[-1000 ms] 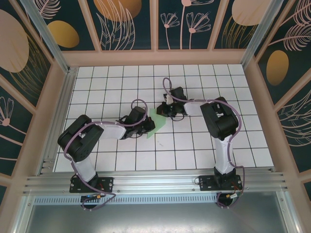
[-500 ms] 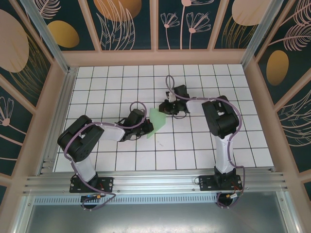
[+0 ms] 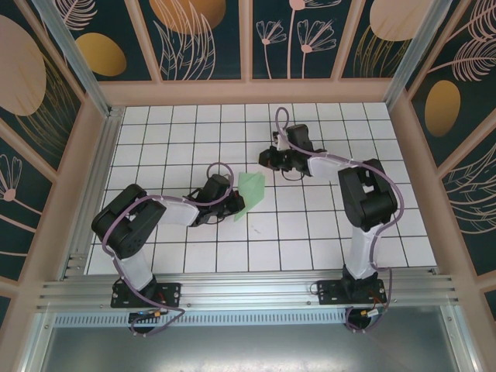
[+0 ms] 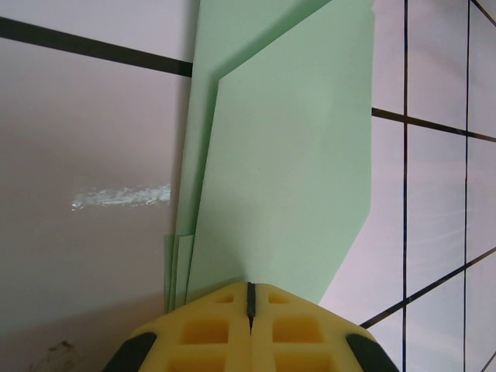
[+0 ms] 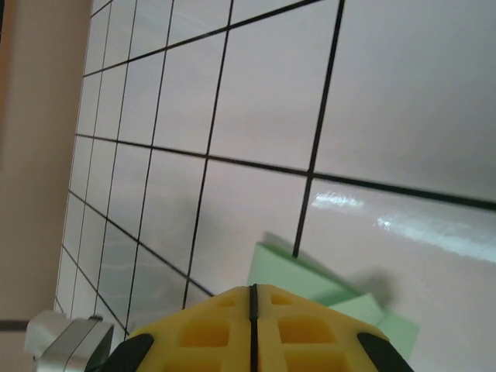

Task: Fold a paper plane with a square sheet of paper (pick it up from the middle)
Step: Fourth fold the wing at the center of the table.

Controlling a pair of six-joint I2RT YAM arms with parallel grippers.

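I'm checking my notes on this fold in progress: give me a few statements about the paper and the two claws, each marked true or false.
1. The paper is folded, with several layers showing at one edge. True.
2. The left claw is wide open. False: it is shut, with its tips at the paper's edge.
3. The right claw is shut. True.
4. The paper lies by the right arm's base. False: it lies mid-table, between the two claws.
5. The paper is red. False: it is pale green.
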